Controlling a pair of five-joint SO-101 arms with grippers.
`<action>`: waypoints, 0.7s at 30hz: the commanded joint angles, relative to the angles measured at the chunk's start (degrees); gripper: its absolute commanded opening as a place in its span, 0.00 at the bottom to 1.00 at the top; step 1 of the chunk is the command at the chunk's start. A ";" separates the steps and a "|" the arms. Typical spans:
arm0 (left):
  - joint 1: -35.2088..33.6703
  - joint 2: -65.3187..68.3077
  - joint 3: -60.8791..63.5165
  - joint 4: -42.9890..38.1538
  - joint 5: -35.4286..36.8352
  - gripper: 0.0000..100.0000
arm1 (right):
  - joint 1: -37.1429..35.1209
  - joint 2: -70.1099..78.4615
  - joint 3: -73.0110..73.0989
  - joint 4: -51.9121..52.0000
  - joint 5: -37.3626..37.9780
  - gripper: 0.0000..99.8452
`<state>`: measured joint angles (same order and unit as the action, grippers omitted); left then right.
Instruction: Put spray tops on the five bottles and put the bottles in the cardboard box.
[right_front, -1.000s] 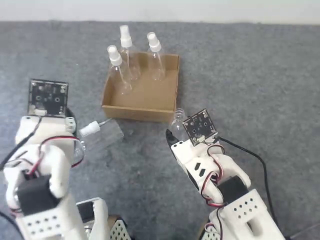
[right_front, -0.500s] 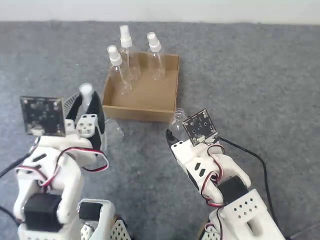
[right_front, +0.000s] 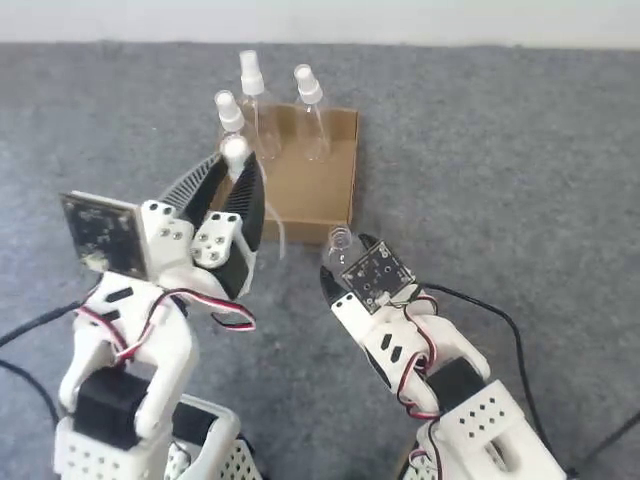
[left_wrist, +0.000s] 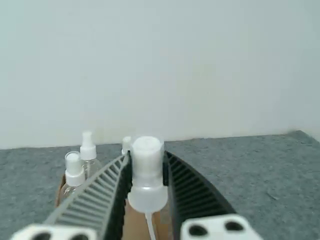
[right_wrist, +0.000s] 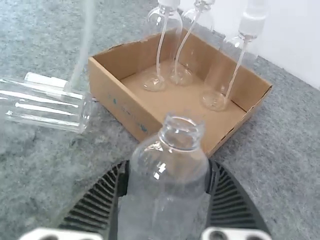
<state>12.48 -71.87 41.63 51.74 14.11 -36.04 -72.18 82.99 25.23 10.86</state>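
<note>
Spray top (right_front: 235, 151) sits pinched in the left hand (left_wrist: 146, 167), its dip tube (left_wrist: 149, 227) dangling, at ten o'clock from the open bottle (right_front: 338, 240) that the right hand (right_wrist: 166, 175) clamps neck-up; the cardboard box (right_front: 352, 170) lies at eleven. Likely risk: the limp tube misses the narrow neck and buckles, or pressing tips the bottle.

There are five bottles. Three upright bottles (right_wrist: 161, 35) stand in the one cardboard box (right_wrist: 120, 107), one open bottle (right_wrist: 167, 150) is held in the right gripper (right_wrist: 167, 172), and one lying bottle (right_wrist: 42, 110) rests on the carpet beside the box. There are five spray tops: three sit on the boxed bottles, one loose spray top (left_wrist: 146, 175) is held in the left gripper (left_wrist: 146, 160), and one lies on the carpet beside the lying bottle. There are two grippers.
</note>
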 joint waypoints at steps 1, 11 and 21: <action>2.64 -0.88 -0.22 -4.84 1.14 0.01 | -1.01 -1.54 0.18 -2.95 0.70 0.10; 2.64 -0.97 -0.31 -4.92 1.23 0.01 | -2.42 -1.54 3.25 -8.40 1.05 0.10; 2.55 -6.51 3.21 -7.47 5.27 0.01 | -6.81 -1.54 4.48 -8.57 7.91 0.10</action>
<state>14.95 -73.80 44.18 47.87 18.42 -40.79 -72.18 87.74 18.11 15.96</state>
